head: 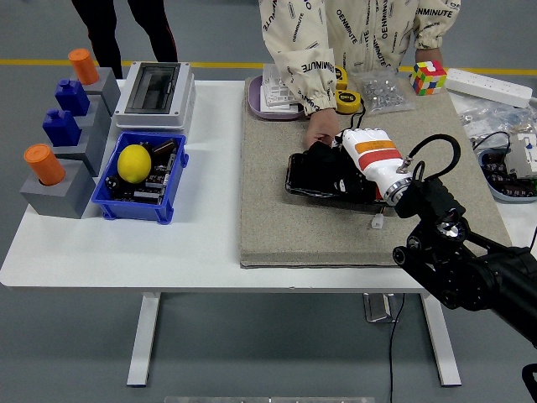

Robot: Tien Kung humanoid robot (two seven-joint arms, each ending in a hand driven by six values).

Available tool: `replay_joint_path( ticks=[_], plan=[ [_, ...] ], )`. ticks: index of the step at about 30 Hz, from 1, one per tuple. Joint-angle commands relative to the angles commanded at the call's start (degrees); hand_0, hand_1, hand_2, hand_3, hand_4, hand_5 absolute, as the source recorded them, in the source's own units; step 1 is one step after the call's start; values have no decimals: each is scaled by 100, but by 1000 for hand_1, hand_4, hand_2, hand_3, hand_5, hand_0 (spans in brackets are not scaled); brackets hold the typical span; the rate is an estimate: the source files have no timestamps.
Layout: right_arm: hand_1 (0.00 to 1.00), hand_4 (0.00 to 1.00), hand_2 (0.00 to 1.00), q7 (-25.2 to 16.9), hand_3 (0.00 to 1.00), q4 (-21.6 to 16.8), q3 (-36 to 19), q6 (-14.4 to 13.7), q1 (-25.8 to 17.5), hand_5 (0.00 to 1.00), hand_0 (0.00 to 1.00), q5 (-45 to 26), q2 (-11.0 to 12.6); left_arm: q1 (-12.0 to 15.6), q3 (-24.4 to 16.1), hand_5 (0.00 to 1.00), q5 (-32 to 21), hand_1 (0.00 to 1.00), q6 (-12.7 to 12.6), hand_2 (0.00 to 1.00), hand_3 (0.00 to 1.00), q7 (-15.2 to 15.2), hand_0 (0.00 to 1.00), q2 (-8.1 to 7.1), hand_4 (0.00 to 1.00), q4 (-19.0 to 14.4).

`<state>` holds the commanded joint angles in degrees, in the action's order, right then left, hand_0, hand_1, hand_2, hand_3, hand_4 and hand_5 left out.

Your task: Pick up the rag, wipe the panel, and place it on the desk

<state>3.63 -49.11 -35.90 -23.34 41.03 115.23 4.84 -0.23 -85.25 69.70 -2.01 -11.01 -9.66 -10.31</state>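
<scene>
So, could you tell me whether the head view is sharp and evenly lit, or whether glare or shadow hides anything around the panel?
Head view: sharp overall and evenly lit, with soft shadows only. The glossy black panel shows faint sheen but no blinding glare. The black rag under the right hand blends into the dark panel, so its outline is hard to trace. The hand's fingers are hard to make out.
</scene>
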Motion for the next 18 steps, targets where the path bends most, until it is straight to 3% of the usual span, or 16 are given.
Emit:
replay_joint_path(
  ticks=[12,18],
  plan=[
    [366,975,395,16,385,-202,800,20,241,44,309,-158,-200,0,11,475,-9,697,-2,742,565,-3,648,-5,598,0],
    [368,976,395,22,385,-224,939,27,274,44,309,-178,-242,5,37,474,-21,696,0,742,565,5,647,-11,598,0]
  ],
)
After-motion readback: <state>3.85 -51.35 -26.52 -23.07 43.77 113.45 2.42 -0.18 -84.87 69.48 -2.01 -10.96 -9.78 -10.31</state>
